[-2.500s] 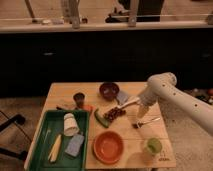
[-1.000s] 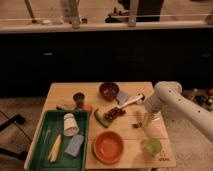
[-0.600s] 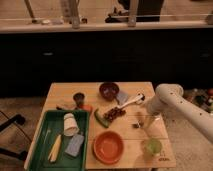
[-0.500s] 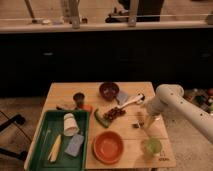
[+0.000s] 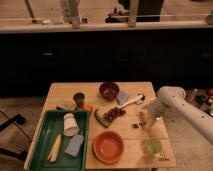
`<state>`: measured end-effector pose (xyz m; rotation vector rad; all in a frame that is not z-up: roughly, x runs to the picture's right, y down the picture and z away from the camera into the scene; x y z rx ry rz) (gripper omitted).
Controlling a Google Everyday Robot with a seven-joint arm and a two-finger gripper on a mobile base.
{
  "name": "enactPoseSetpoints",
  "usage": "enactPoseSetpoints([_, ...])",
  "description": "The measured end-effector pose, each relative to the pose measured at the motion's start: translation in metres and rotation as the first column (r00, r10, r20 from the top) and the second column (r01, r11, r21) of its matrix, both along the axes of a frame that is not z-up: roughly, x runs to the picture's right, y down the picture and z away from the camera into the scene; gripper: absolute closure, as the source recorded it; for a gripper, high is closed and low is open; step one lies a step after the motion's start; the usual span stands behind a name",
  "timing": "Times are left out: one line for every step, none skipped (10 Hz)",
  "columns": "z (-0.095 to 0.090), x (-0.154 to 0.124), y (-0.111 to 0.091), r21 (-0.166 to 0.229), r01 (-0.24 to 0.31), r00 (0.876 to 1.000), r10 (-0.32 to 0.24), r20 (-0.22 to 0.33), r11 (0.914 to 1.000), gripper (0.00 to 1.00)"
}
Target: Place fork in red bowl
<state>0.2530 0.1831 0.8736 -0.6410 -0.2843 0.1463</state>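
Lower left, a green tray [image 5: 42, 146] holds a white cup [image 5: 70, 124], blue sponge [image 5: 75, 145] and yellow utensil [image 5: 55, 148]; a dark bowl [image 5: 108, 90] sits centre frame; a pale green cup [image 5: 151, 147] stands lower right, below the gripper [image 5: 144, 120]

Wood table [image 5: 62, 91], smooth red bowl [image 5: 108, 146] — gripper [image 5: 144, 121] low over table.

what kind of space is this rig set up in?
Likely a mock kitchen or lab test area: a wooden table set with a red bowl and a green tray of dishware, dark cabinets under a counter behind. The gripper hangs low over the table's right side.
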Motion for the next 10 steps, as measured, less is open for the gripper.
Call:
enactPoseSetpoints([0.0019,0.0011,0.001,-0.002,-0.003,1.0,0.003,-0.002,1.0,0.2])
enactPoseSetpoints([0.003,0.0018,0.0017,-0.003,-0.003,1.0,0.003,-0.002,1.0,0.2])
enactPoseSetpoints([0.0038,0.0025,0.0025,-0.003,-0.002,1.0,0.002,-0.003,1.0,0.2])
enactPoseSetpoints([0.0047,0.0037,0.0034,-0.005,-0.002,1.0,0.002,-0.004,1.0,0.2])
enactPoseSetpoints([0.0055,0.005,0.0045,-0.008,-0.002,1.0,0.002,-0.006,1.0,0.2])
enactPoseSetpoints([0.0061,0.0057,0.0055,-0.011,0.001,1.0,-0.001,-0.008,0.9999,0.2])
enactPoseSetpoints([0.007,0.005,0.0057,-0.013,0.005,1.0,-0.005,-0.008,0.9999,0.2])
enactPoseSetpoints([0.0081,0.0041,0.0054,-0.014,0.007,1.0,-0.008,-0.008,0.9999,0.2])
enactPoseSetpoints([0.0089,0.0044,0.0063,-0.019,0.01,1.0,-0.01,-0.01,0.9998,0.2])
enactPoseSetpoints([0.0094,0.0049,0.0074,-0.025,0.011,1.0,-0.012,-0.012,0.9996,0.2])
